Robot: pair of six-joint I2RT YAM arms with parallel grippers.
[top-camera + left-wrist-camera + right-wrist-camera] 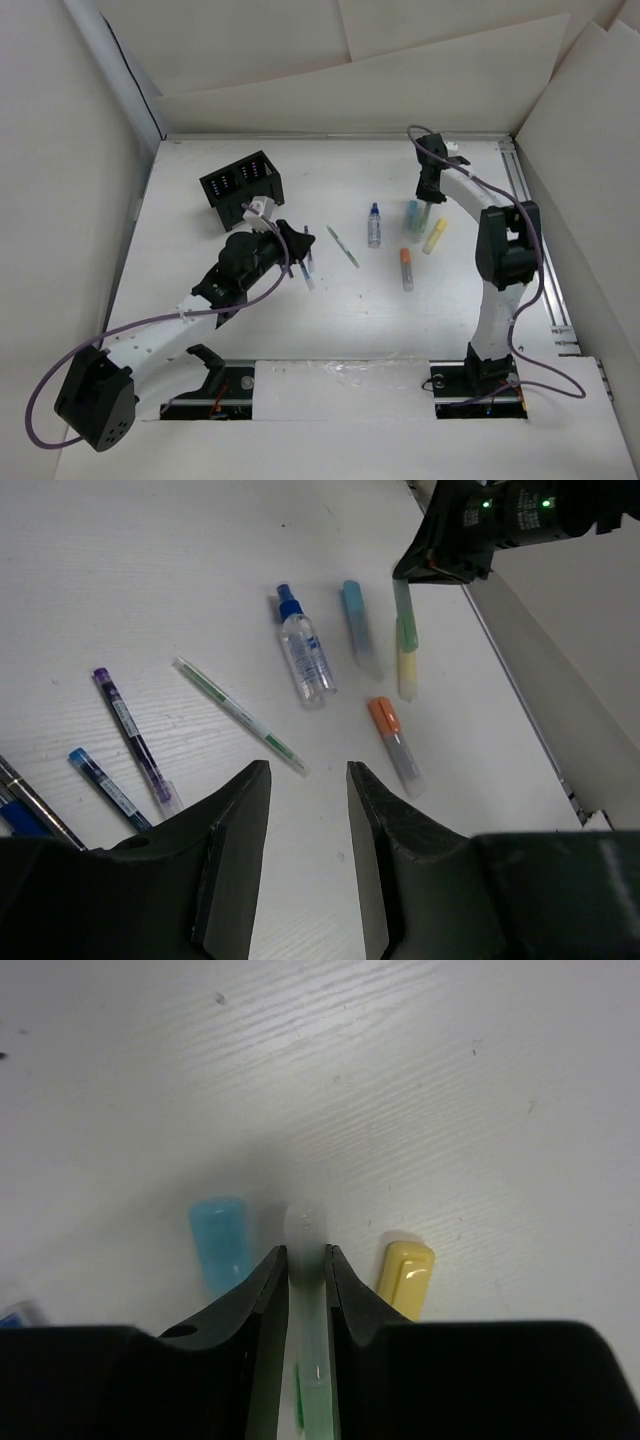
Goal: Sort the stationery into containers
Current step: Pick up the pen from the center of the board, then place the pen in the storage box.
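My right gripper [305, 1252] is shut on a green marker with a clear cap [305, 1222], its tip clear of the table; it also shows in the top view [425, 207]. A light-blue marker [220, 1240] lies to its left and a yellow one [405, 1275] to its right. My left gripper [308, 780] is open and empty above the table, in the top view [300, 252] just right of the black organiser box [243, 185]. Ahead of it lie a thin green pen [240, 715], a blue-capped clear bottle [303, 650], an orange-capped marker [395, 745], a purple pen [133, 738] and a blue pen [105, 785].
White walls close in the table at the back and both sides. A metal rail [535, 240] runs along the right edge. More dark pens [20, 800] lie at the left edge of the left wrist view.
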